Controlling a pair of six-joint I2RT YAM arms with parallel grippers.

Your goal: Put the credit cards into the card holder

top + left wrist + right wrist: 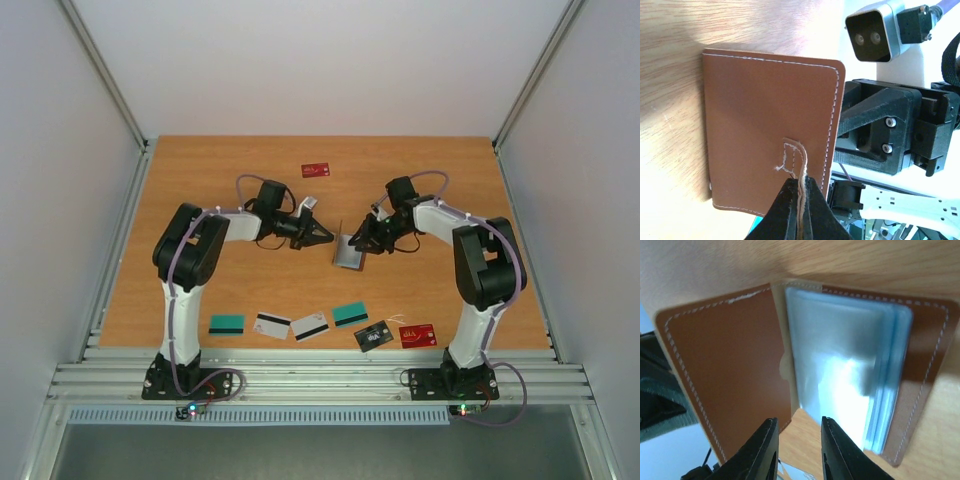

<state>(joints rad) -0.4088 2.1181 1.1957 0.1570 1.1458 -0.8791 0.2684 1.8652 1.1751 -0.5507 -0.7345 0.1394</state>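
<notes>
The brown leather card holder (348, 252) lies open at mid-table between my two grippers, its front cover lifted upright. My left gripper (801, 186) is shut on its snap tab, facing the stitched outer cover (765, 125). Just right of the holder, my right gripper (798, 421) is partly open with nothing held between its fingers; ahead of it are the brown flap (725, 360) and grey-blue sleeves (840, 365). Credit cards lie in a row near the front edge: teal (226, 324), white (272, 325), white (310, 327), teal (350, 315), black (373, 336), red (418, 335). Another red card (316, 170) lies at the back.
The wooden table (200, 180) is bounded by white walls on three sides and a metal rail (320, 375) at the front, where both arm bases are bolted. In the left wrist view, the right arm's wrist camera (872, 32) shows close behind the holder.
</notes>
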